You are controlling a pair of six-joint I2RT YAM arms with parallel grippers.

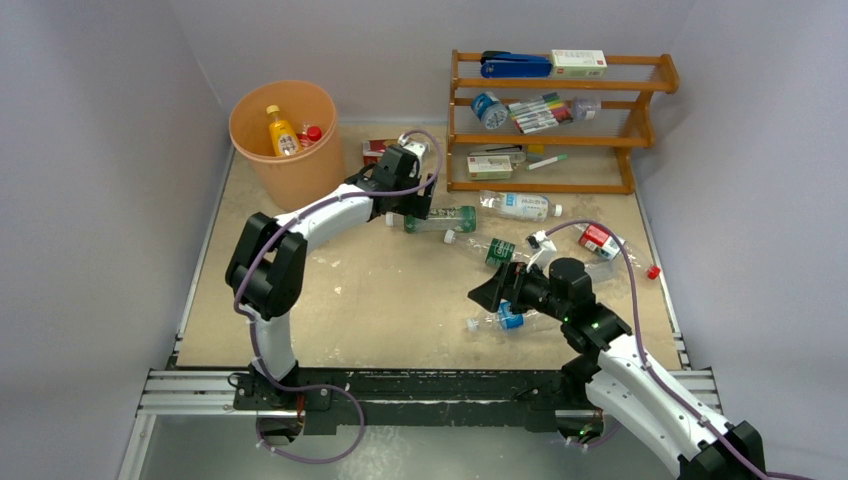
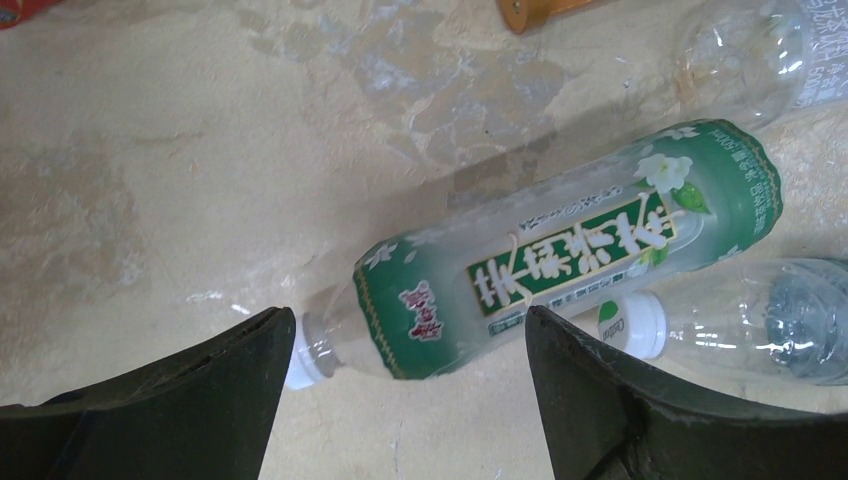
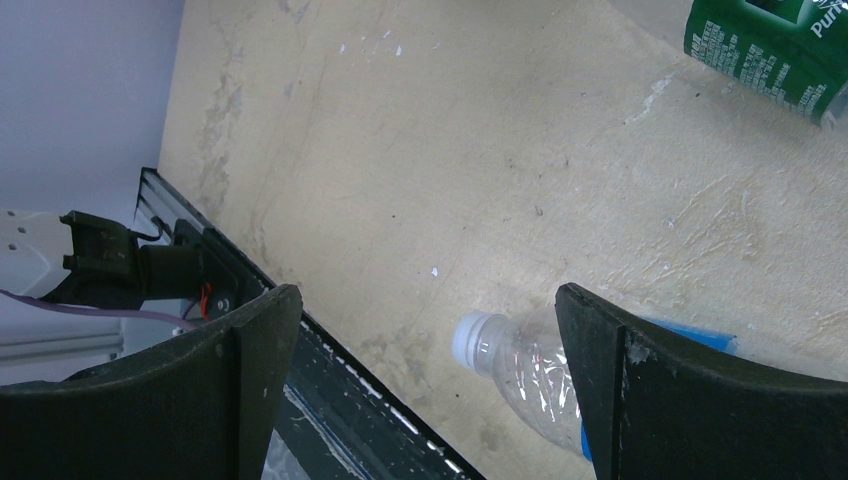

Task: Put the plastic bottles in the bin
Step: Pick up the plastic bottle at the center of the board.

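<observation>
The peach-orange bin (image 1: 285,150) stands at the back left and holds a yellow bottle (image 1: 282,130) and a red-topped one (image 1: 310,133). My left gripper (image 1: 415,207) is open just above a green-labelled bottle (image 1: 442,219) that lies on its side. In the left wrist view that bottle (image 2: 560,265) lies between my spread fingers, with its white cap by the left fingertip (image 2: 270,335). My right gripper (image 1: 497,293) is open over a clear blue-labelled bottle (image 1: 503,320). In the right wrist view its neck (image 3: 510,365) lies beside the right finger (image 3: 600,350).
More bottles lie on the board: a clear white-labelled one (image 1: 520,207), a dark-green-labelled one (image 1: 500,250), a red-labelled one (image 1: 600,240). A small red-and-gold box lies at the back. A red cap (image 1: 653,271) lies at the right. The wooden rack (image 1: 640,150) stands at the back right.
</observation>
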